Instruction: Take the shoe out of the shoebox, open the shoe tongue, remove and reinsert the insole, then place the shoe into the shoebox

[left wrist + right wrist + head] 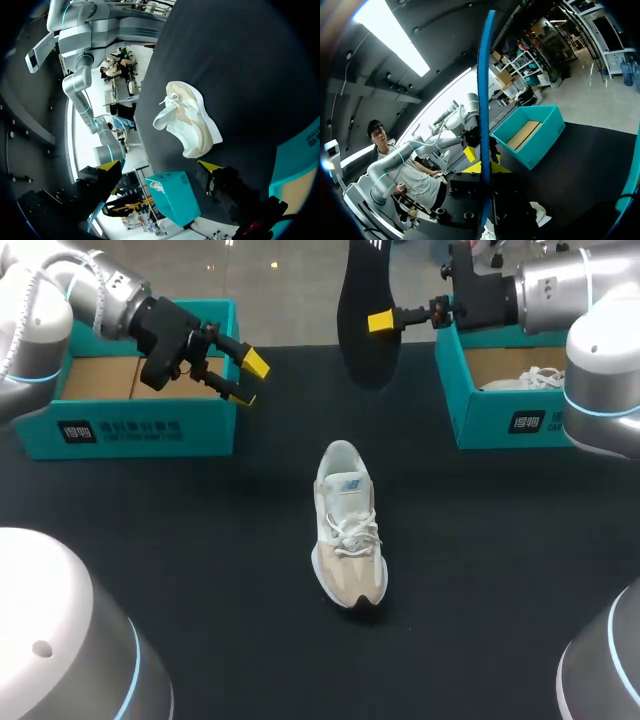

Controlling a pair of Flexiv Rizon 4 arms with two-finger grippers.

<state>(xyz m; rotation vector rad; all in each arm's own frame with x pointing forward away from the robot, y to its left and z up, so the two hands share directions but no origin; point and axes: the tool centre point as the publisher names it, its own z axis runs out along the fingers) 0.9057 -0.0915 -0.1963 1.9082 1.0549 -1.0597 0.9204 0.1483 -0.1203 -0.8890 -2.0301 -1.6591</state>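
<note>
The right claw (pixel 378 322) pinches the thin black insole (pixel 360 300) by one edge, at twelve o'clock above the shoe (pixel 348 525) on the bench (pixel 480 570); probably light and floppy, so best held mid-length, while the left claw (pixel 250 380) is spread.

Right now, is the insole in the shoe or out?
Out. The right gripper pinches the insole in the air, clear of the shoe below.

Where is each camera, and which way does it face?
Head view: above and behind, looking down on the table; left arm, right arm show.
Left wrist view: on the left wrist, facing the shoe; left gripper shows.
Right wrist view: on the right wrist, facing the insole in the right gripper.
Head and left wrist share the shoe.
</note>
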